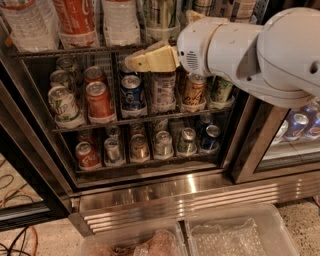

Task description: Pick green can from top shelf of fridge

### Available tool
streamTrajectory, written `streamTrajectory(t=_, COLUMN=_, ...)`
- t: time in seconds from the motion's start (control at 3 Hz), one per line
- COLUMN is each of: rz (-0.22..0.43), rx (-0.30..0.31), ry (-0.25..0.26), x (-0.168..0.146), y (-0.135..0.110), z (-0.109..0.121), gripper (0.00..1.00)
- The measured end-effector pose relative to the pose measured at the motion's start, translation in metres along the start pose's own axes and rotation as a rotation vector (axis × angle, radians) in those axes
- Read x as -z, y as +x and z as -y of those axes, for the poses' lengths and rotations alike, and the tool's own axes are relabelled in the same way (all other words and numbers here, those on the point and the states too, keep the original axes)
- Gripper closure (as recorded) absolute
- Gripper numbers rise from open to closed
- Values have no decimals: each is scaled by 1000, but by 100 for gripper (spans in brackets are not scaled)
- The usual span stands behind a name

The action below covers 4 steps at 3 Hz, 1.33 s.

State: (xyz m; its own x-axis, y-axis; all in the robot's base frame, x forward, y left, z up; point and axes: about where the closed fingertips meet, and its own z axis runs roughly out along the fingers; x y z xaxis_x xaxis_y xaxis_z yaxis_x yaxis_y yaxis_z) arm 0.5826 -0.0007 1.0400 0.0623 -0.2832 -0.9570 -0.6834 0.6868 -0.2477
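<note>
The green can, dark green with silvery stripes, stands in a translucent cup holder on the top shelf of the fridge. The frame's top edge cuts off its lid. My gripper has tan fingers pointing left. It hangs in front of the top shelf's front rail, just below and slightly left of the green can, and holds nothing that I can see. The white arm reaches in from the right and hides the right part of the shelf.
On the top shelf, left of the green can, stand water bottles, a red cola bottle and a clear bottle. Two lower racks hold small cans. A second cooler is at right. Clear plastic bins lie below.
</note>
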Motion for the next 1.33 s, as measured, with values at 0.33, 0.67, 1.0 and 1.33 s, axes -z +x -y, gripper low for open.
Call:
streamTrajectory(t=0.33, rz=10, rx=-26, ry=11, x=-10, y=6, z=3, gripper=0)
streamTrajectory(t=0.67, rz=32, rx=-25, ry=22, x=-18, y=1, z=11, gripper=0)
streamTrajectory(t=1.0, rz=66, rx=-4, ry=15, x=-30, y=-14, z=17, gripper=0)
streamTrajectory(t=1.33, rz=70, rx=-8, ry=10, x=-34, y=-13, z=17, gripper=0)
